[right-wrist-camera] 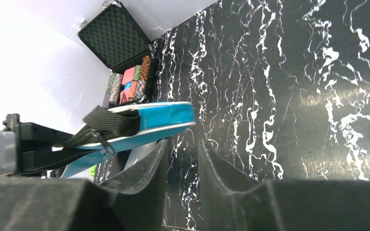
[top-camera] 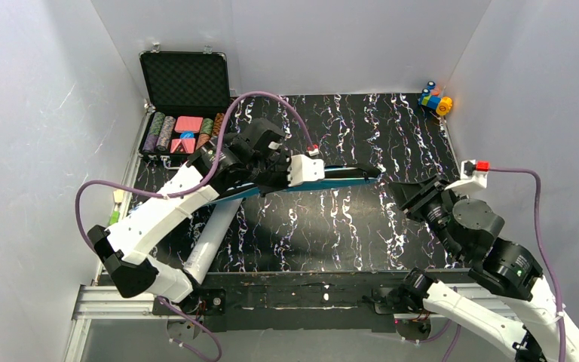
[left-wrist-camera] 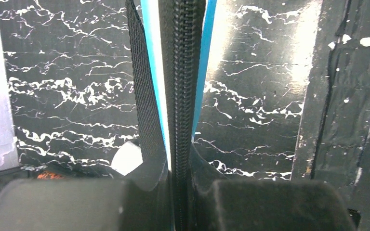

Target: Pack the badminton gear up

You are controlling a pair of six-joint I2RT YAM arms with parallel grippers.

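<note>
The blue racket bag (top-camera: 347, 176) is held off the table on its edge, its tip pointing right. My left gripper (top-camera: 286, 179) is shut on it. In the left wrist view the fingers (left-wrist-camera: 250, 202) clamp the black zipper edge (left-wrist-camera: 180, 96), with the black strap (left-wrist-camera: 142, 96) beside it. The long white tube (top-camera: 212, 237) lies slanted on the table under the left arm. My right gripper (top-camera: 405, 194) is open and empty just right of the bag's tip; in its own view (right-wrist-camera: 183, 166) the bag (right-wrist-camera: 161, 117) is up and to the left. No rackets or shuttlecocks show.
The open black case of poker chips (top-camera: 185, 113) stands at the back left and also shows in the right wrist view (right-wrist-camera: 125, 57). Small coloured toy blocks (top-camera: 435, 100) sit at the back right corner. White walls enclose the black marbled table (top-camera: 332, 241).
</note>
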